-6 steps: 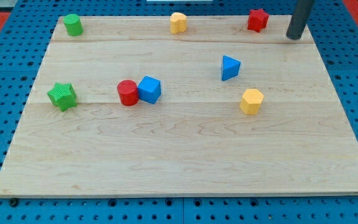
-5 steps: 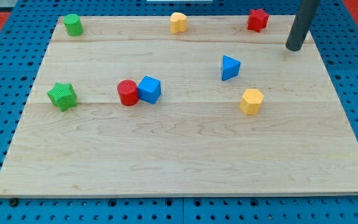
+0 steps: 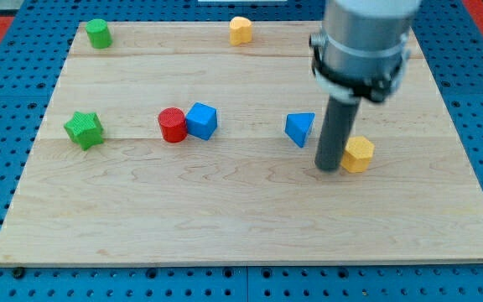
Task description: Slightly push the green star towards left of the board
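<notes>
The green star (image 3: 84, 128) lies near the board's left edge, at mid height. My tip (image 3: 329, 167) rests on the board far to the star's right, between a blue triangular block (image 3: 300, 128) up to its left and a yellow hexagonal block (image 3: 359, 154) touching or almost touching its right side. The arm's grey body hides the board's top right part, where the red star stood.
A red cylinder (image 3: 172, 125) and a blue cube (image 3: 201, 120) sit side by side between the star and my tip. A green cylinder (image 3: 99, 33) stands at the top left corner, a yellow block (image 3: 241, 30) at the top middle. The wooden board (image 3: 225, 226) lies on a blue pegboard.
My tip has moved from the top right corner down and left to mid board. The blue triangular block shifted down-left and the yellow hexagonal block shifted right and down. The green star has not moved.
</notes>
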